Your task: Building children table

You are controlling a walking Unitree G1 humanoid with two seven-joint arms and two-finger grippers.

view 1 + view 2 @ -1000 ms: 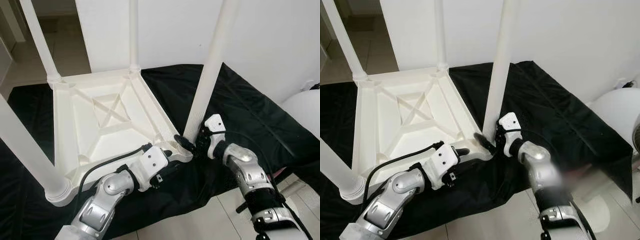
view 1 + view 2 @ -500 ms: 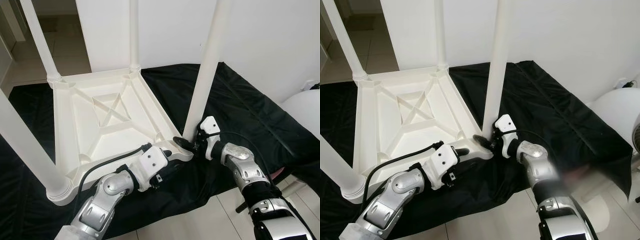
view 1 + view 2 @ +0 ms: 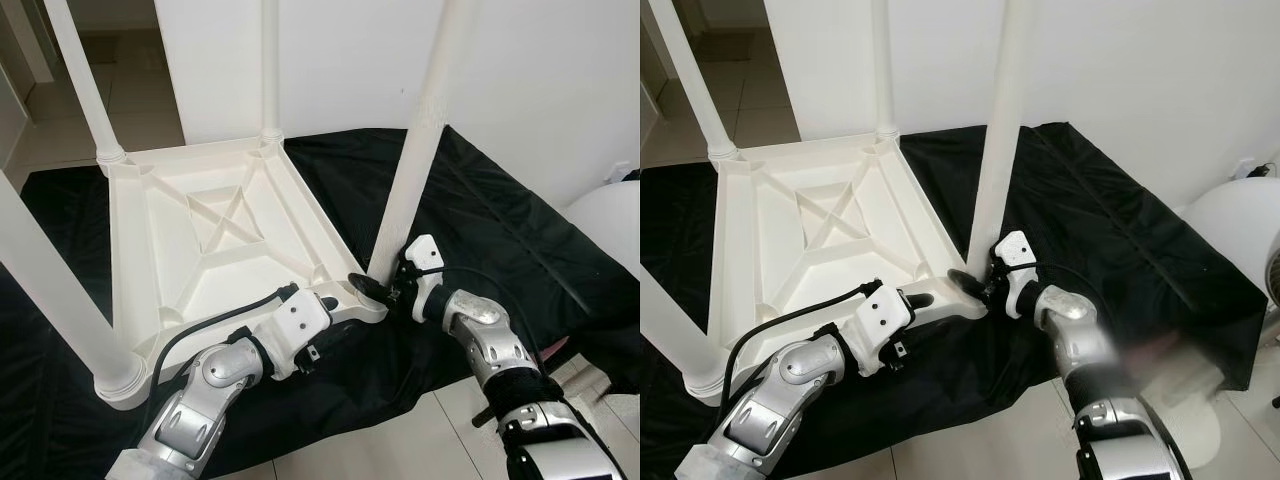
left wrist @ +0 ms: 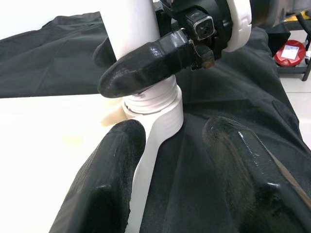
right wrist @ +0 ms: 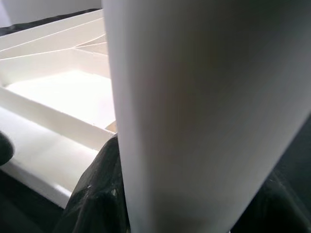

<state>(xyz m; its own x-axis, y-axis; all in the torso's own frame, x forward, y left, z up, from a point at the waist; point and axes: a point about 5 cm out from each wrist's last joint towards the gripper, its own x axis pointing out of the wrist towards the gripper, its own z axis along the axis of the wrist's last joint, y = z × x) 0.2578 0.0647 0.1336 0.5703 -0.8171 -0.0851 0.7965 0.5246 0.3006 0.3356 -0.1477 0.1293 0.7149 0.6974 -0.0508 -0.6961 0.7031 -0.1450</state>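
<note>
The white plastic children's table (image 3: pixel 310 225) lies upside down on a black cloth (image 3: pixel 500 230). Three legs stand up from its far left (image 3: pixel 85 80), far right (image 3: pixel 268 60) and near left (image 3: pixel 50 290) corners. A fourth leg (image 3: pixel 420 150) rises, slightly tilted, from the near right corner socket (image 4: pixel 155 109). My right gripper (image 3: pixel 385 285) is shut on that leg just above its base, one finger (image 4: pixel 146 65) wrapped across it. My left gripper (image 3: pixel 335 303) is open and straddles the table's rim beside the socket, one finger (image 4: pixel 112 174) on the tabletop's underside, the other (image 4: pixel 238 165) over the cloth.
A white wall stands close behind the table. Pale tile floor runs along the cloth's near edge. A rounded white object (image 3: pixel 610 225) sits at the right, and a small red item (image 4: pixel 294 53) lies beyond the cloth.
The fourth leg has swayed slightly while held at its base. My left gripper has crept a little away from the corner socket.
</note>
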